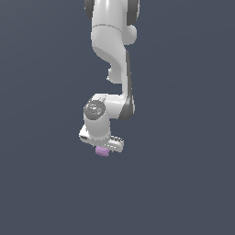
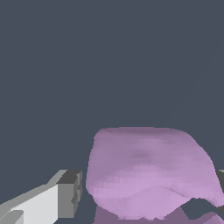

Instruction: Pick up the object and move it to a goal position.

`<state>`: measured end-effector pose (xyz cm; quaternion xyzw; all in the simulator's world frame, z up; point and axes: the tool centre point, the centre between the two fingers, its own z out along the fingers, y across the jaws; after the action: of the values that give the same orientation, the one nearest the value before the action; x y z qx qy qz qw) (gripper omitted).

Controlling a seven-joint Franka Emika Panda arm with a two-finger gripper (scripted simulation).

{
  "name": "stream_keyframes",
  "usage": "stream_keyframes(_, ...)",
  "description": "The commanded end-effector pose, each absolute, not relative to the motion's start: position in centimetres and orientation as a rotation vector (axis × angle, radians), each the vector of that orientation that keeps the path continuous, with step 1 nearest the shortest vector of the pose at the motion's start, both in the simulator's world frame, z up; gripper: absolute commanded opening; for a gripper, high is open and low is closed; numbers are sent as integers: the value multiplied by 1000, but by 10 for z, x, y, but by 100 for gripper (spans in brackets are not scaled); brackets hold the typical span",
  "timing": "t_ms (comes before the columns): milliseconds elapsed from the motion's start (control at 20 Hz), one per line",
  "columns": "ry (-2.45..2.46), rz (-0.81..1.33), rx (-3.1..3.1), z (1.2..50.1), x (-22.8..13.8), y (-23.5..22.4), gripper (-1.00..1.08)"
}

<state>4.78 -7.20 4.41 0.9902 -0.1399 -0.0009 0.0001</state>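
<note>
The object (image 1: 102, 152) is a small light-purple lump with rounded, bumpy edges, sitting directly under the white gripper bar in the exterior view. In the wrist view the object (image 2: 146, 168) fills the space between my two fingers. My gripper (image 2: 148, 186) straddles it. One grey fingertip (image 2: 70, 192) stands just beside the lump with a narrow dark gap showing between them. The other fingertip (image 2: 221, 177) only shows at the picture's edge, close against the lump. The jaws look open around the object, not pressed on it. In the exterior view my gripper (image 1: 103, 146) hides its own fingers.
The white arm (image 1: 112, 50) comes down from the top of the exterior view. All around is a plain dark blue-grey ground (image 1: 183, 183) with no other objects or edges in sight.
</note>
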Motion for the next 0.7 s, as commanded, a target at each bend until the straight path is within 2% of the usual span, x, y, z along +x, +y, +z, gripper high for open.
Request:
stream_keyframes(0,-440,0,3111,40,49,-72,100)
stream_keyframes(100,-440,0,3111,40,50,-72,100)
stream_keyframes(150,-440,0,3111,40,50,-72,-100)
stream_keyframes(650,-439,0,3111,40,50,-72,-100)
